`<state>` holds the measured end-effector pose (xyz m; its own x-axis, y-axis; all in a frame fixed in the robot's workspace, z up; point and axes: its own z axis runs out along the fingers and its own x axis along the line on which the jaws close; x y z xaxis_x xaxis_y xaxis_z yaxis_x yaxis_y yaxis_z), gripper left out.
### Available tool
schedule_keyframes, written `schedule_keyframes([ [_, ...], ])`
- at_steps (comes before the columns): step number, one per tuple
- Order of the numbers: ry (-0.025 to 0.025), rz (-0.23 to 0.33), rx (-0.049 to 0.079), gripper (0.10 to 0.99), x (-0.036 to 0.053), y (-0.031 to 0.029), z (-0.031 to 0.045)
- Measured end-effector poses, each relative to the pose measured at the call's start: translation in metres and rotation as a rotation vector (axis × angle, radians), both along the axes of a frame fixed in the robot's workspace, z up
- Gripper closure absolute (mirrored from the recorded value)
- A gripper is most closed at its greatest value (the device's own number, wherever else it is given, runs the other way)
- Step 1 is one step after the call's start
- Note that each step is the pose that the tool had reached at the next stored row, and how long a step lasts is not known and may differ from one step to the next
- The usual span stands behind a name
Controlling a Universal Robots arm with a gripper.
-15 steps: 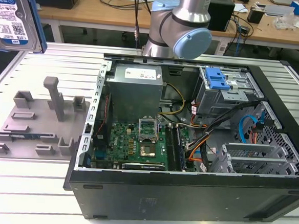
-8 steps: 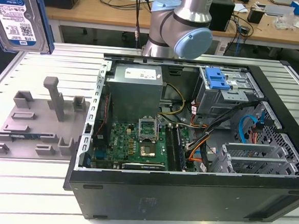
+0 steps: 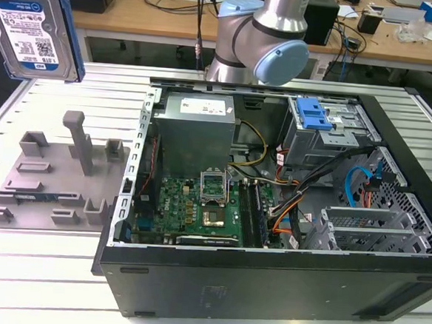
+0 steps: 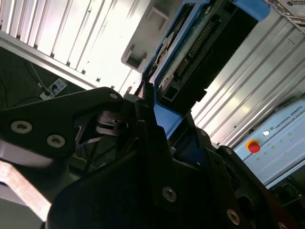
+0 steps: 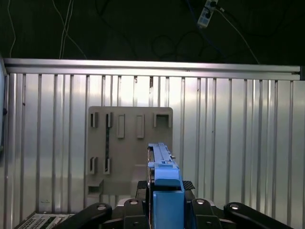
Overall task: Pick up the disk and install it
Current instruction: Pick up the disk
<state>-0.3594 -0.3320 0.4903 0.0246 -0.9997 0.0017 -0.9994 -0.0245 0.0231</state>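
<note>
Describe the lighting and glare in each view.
Exterior view: even light, the silver blue-railed disk cropped by the frame edge. Second wrist view: glare whitens the ribbed aluminium table; the black gripper is in shadow. First wrist view: dark background beyond the table.

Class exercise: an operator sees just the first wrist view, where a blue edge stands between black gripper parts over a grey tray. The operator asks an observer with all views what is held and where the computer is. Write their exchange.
Operator: What is that blue edge in my gripper?
Observer: It is the disk; the exterior view shows its silver face with a blue-and-white label, held up off the grey tray.
Operator: Is it gripped?
Observer: Yes. In the second wrist view the gripper is shut on the disk's blue rail, near its connector end.
Operator: Where is the computer?
Observer: The open computer case lies at the exterior view's right of the tray, its drive cage at the end away from it.
</note>
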Motion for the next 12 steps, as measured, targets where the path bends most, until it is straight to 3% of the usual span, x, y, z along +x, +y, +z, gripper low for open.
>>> schedule_keyframes([
  [4,0.0010,0.000,0.000,0.718,0.0145,-0.0122,0.0000],
  [7,0.0022,0.000,0.000,0.718,0.0340,-0.0257,0.0000],
  [12,0.0030,0.000,0.000,0.718,0.0544,-0.0387,0.0000],
])
